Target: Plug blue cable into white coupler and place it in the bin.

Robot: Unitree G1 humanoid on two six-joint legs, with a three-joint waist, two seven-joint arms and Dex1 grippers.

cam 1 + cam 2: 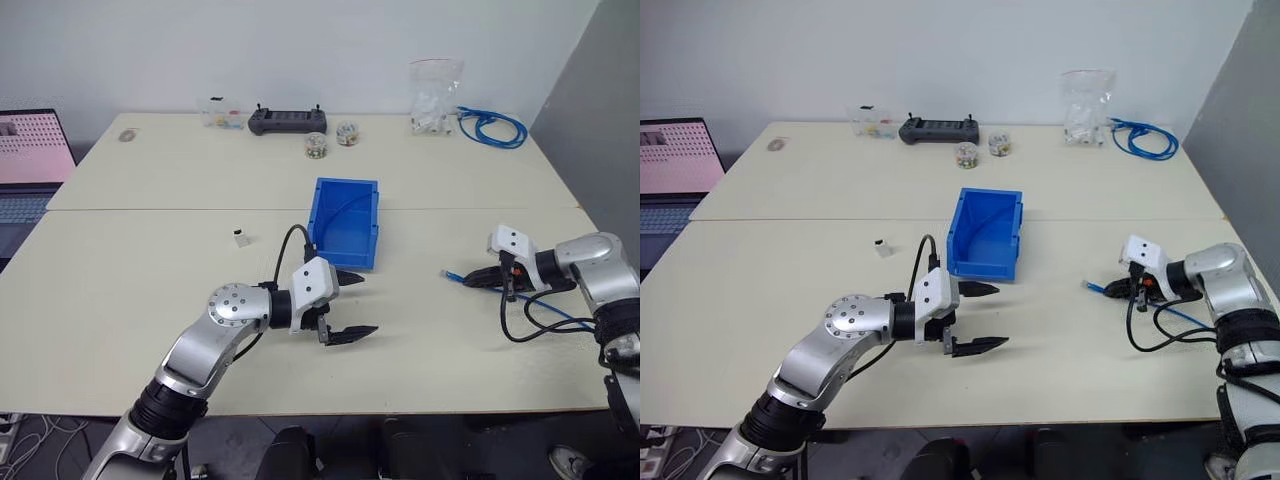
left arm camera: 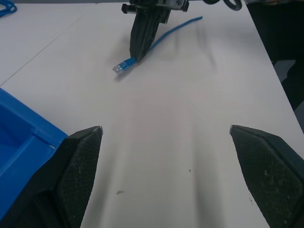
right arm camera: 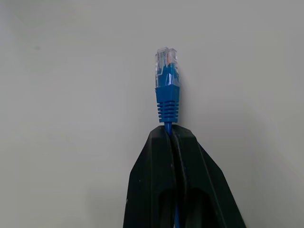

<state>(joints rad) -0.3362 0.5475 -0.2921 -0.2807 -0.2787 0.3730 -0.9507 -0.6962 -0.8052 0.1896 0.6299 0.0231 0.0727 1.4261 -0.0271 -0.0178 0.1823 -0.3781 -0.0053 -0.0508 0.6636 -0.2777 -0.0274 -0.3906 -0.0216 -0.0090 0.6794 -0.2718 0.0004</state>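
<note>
Pale table (image 1: 150, 300), blue bin (image 1: 346, 222) mid-table, tiny white coupler (image 1: 241, 237) beside it, black controller (image 1: 287, 121), coiled cable bundle (image 1: 492, 127) at back

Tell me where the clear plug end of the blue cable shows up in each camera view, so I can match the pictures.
Left eye view: blue cable plug on the table, just ahead of the right gripper.
Right eye view: same place, right of the bin.
Left wrist view: lying beyond the open left fingers, at the right gripper's tip.
Right wrist view: centre, sticking out past the shut fingers.
Shared landmark: the right gripper pinching the cable.
</note>
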